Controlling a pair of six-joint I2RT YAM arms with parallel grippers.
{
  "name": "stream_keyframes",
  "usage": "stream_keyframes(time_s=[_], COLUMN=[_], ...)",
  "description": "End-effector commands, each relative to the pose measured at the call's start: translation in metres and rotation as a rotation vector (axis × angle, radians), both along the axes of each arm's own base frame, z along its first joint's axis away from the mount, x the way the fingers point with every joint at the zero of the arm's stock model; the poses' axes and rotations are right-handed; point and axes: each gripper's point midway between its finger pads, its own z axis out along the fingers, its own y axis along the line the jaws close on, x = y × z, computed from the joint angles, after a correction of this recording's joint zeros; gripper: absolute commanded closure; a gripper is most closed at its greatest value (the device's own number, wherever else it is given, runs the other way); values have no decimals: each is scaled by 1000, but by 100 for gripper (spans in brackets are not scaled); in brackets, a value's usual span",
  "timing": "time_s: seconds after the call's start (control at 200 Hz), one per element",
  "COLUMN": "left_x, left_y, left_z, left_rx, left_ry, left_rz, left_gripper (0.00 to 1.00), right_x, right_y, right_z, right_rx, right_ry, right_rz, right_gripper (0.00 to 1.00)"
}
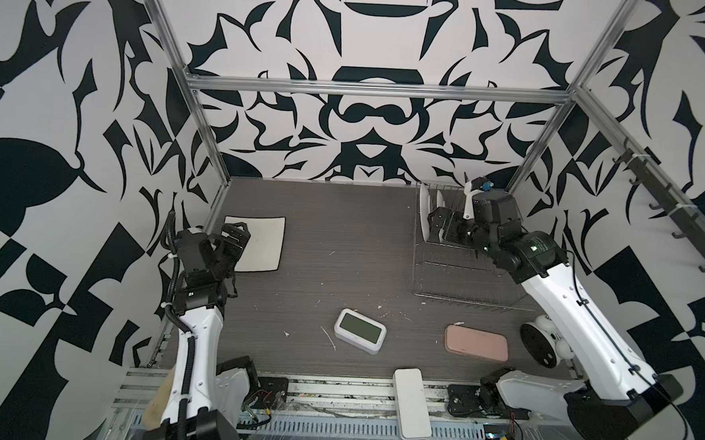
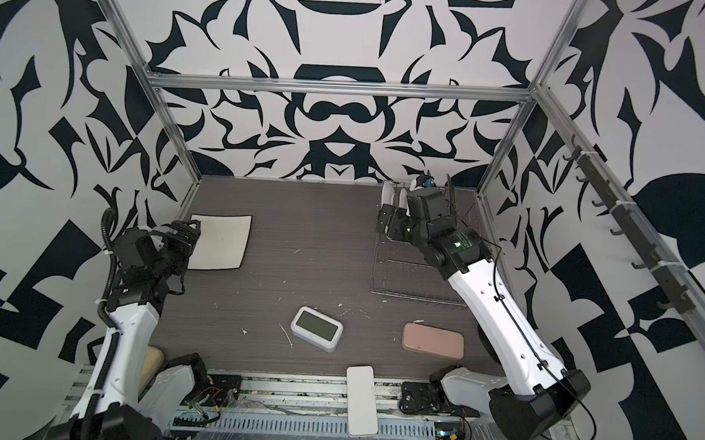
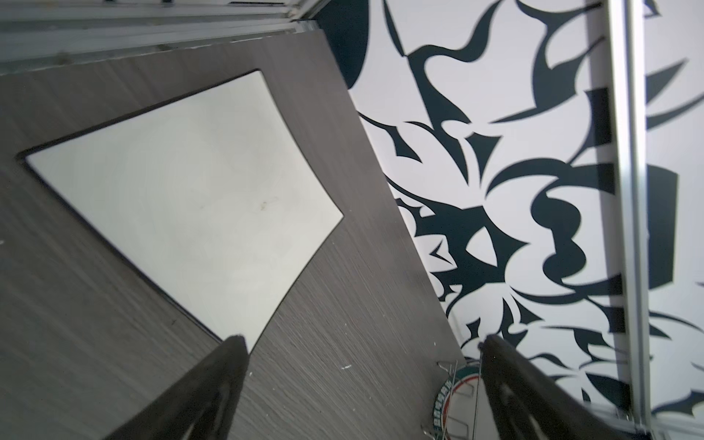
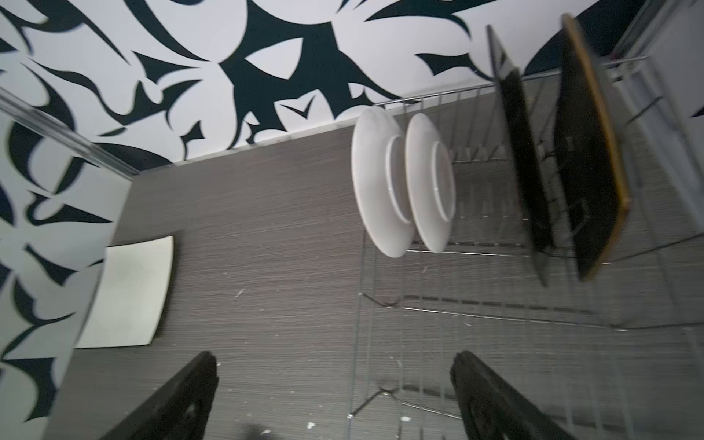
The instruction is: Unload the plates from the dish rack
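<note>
The dish rack (image 1: 458,295) (image 2: 415,296) (image 4: 495,310) stands at the back right of the table in both top views. Two round white plates (image 4: 381,183) (image 4: 430,183) stand upright in it, and two dark square plates (image 4: 522,171) (image 4: 590,171) stand to their right. My right gripper (image 1: 432,225) (image 4: 335,358) hangs open over the rack's left part, short of the white plates, with nothing between its fingers. A white square plate (image 1: 260,245) (image 3: 190,198) lies flat at the back left. Over its left edge my left gripper (image 1: 238,232) (image 3: 364,339) hovers open and empty.
A white digital clock (image 1: 359,331) and a pink case (image 1: 476,343) lie on the front half of the table. A white flat box (image 1: 411,402) rests on the front rail. A round black-and-white device (image 1: 543,342) sits under the right arm. Metal frame posts stand at the table's back corners.
</note>
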Motion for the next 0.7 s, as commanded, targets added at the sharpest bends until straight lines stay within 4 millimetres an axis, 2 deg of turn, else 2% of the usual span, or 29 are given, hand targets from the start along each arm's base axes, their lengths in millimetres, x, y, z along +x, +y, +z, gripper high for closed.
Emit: stream_keyframes(time_s=[0.0,0.115,0.355,0.56,0.695], left_x=[-9,-15,-23,-20,-19], left_y=[-22,-49,-99,-127,-132], left_z=[17,19,8,-1,-6], left_rx=[65,102,162,168,170], left_ry=[-27,-48,-55,-50,-52], left_rz=[-99,-170,-303,-376,-362], left_gripper=[1,1,1,1,1], right_x=[6,15,35,42,47], right_y=[-27,-34,-37,-45,-52], right_z=[8,4,-7,-20,-23], right_rx=[-186,-266,-365,-448,-503], right_ry=[-28,-17,23,108,117], right_rz=[-73,-98,-122,-126,-152], right_gripper=[0,0,0,2,5])
